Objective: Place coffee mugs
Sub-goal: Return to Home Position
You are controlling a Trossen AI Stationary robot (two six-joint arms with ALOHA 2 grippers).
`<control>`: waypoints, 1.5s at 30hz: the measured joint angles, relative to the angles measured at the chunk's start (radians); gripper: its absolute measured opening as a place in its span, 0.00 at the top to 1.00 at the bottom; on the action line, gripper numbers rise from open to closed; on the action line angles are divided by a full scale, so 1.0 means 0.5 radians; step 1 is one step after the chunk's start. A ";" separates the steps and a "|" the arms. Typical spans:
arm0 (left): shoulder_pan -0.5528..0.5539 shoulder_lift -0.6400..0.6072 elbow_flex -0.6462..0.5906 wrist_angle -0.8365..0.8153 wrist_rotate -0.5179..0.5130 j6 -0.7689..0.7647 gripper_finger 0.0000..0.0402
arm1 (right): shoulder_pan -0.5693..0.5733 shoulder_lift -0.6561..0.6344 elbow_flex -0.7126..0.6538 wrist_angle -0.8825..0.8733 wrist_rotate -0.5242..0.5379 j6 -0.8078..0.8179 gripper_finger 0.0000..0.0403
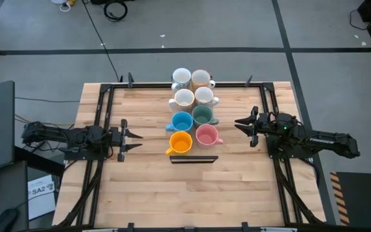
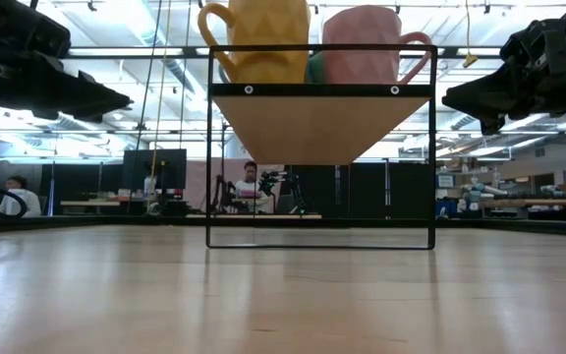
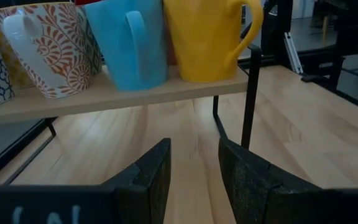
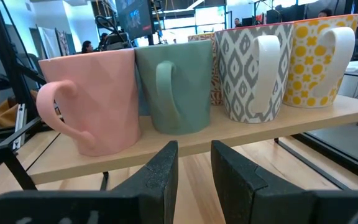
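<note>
Evidently eight mugs [image 1: 192, 109] fill the shelf [image 2: 320, 123] at the counter's [image 1: 147, 193] middle, between the left tool [image 1: 137, 140] and right tool [image 1: 240, 124], both empty, jaws apart, facing it.

Eight coffee mugs [image 1: 192, 106] are standing upright, paired along the shelf [image 3: 135, 93]: orange mug [image 1: 181, 142] and pink mug [image 1: 206, 135] at one end, blue mug [image 1: 182, 121] and grey-green mug [image 1: 202, 115] next, four patterned mugs [image 1: 203, 95] beyond.

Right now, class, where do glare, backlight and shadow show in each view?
Low view: ceiling lights glare behind the shelf, and the table shows a sheen. High view: even light over the mugs, no glare. Right wrist view: lights again bright behind the pink mug.
</note>
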 joint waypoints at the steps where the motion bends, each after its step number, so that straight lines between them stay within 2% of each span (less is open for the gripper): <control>1: 0.000 -0.009 0.000 0.000 0.000 0.000 0.65 | 0.000 0.000 0.000 0.000 0.000 0.000 0.75; 12: 0.000 -0.293 0.000 -0.001 0.000 0.000 0.65 | 0.001 0.000 0.000 0.000 0.000 -0.001 0.75; 45: 0.001 -0.283 0.000 0.029 -0.002 -0.001 0.65 | 0.001 -0.001 0.000 0.006 0.000 0.000 0.75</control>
